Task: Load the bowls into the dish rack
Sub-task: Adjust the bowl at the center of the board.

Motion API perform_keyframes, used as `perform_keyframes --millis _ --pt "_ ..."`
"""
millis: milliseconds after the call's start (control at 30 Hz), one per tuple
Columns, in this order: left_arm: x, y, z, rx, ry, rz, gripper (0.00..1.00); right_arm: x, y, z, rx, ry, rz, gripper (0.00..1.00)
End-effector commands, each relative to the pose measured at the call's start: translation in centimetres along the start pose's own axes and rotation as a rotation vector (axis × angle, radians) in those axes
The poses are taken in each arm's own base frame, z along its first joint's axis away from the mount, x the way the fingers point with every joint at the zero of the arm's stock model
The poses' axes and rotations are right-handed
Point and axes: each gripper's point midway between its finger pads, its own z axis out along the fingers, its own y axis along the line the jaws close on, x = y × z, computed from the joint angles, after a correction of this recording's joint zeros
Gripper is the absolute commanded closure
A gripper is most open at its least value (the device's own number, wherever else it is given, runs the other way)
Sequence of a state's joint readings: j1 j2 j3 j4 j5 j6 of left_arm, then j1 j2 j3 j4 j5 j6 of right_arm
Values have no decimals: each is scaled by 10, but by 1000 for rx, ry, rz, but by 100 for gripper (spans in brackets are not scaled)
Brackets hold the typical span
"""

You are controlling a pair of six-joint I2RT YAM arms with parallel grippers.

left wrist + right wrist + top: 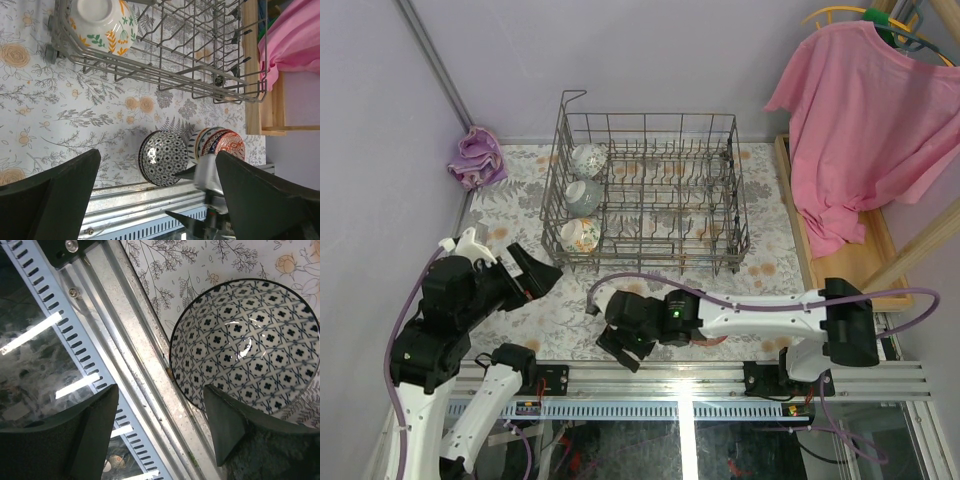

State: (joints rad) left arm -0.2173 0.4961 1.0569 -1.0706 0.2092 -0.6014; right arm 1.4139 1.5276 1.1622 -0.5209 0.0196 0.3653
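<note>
The grey wire dish rack (720,235) stands at the back middle of the flowered table, with three bowls (582,192) on edge along its left side; one flowered bowl (102,22) shows in the left wrist view. A blue-and-white patterned bowl (247,342) lies at the table's front edge, beside several bowls (220,142) stacked on their sides. My right gripper (160,425) hangs open over its near rim, one finger above the rim, the other out over the rail. My left gripper (542,280) is open and empty, left of the rack, facing those bowls (162,157).
A purple cloth (475,160) lies at the back left corner. A pink shirt (860,110) hangs over a wooden tray (840,262) at the right. An aluminium rail (720,380) runs along the near table edge.
</note>
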Motion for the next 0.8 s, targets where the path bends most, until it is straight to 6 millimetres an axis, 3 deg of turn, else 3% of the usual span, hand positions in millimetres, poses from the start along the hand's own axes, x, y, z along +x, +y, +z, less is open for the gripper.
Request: perform_keyframes --millis 0,367,767 --pt "-2 -14 -17 36 21 11 0 -18 3 12 11 -22 -60 25" --pt "1 -13 -17 43 14 11 0 -19 4 38 27 40 -87 35" --pt "2 -11 -19 40 14 11 0 -18 3 46 35 64 -108 63"
